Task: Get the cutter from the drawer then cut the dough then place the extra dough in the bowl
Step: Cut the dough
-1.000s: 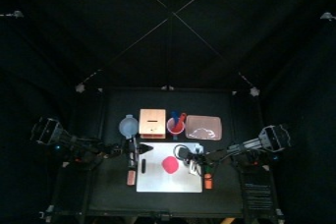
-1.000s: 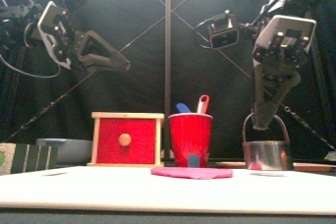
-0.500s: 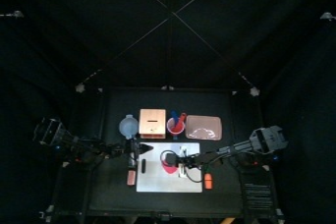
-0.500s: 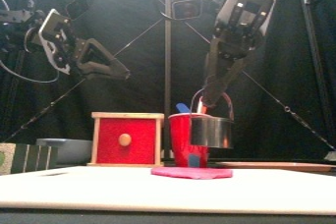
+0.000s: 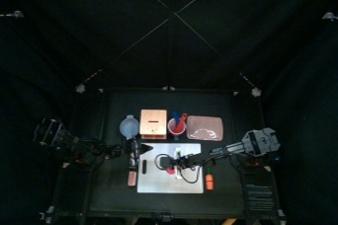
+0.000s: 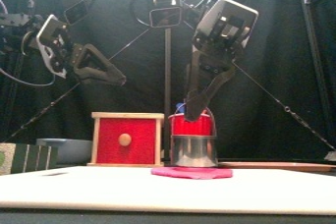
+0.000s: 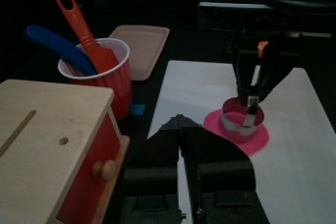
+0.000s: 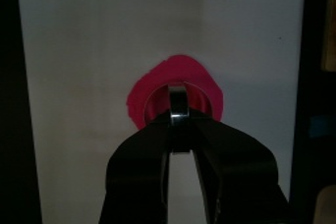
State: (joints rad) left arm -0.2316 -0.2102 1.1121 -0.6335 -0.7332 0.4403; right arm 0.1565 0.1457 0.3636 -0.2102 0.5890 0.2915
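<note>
1. Step in hand, by my reading: the cut. The cutter (image 6: 195, 149) is out of the wooden box (image 7: 39, 130), whose red drawer front looks flush in the front view. The cutter stands upright on the dough (image 6: 192, 173), its rim touching the pink surface.
2. The dough lies flat near the middle of the white cutting board (image 7: 300, 110), on the tabletop (image 5: 109, 182). The cutter sits roughly at the dough's centre, so expect a ring of extra dough around it.
3. Right gripper (image 6: 192, 105): pinching the cutter's wire handle from above. The right wrist view shows the jaws nearly together with the handle between their tips.
4. Right arm pose: it comes in from the right, reaches past the board's middle and slopes steeply down to the handle.
5. Left gripper (image 7: 186, 126): raised near the board's left side, well apart from the dough and holding nothing. In the left wrist view its jaws look pressed together.
6. Next move, judged: press straight down until the rim goes through to the board, then lift clear. Keep the handle vertical; a tilt would likely cut one side only.
7. After that the outer dough goes to the blue-grey bowl (image 5: 128, 125), which sits behind the board's left corner, beside the box.
8. Risk: the dough may stick inside the cutter and come up with it.
</note>
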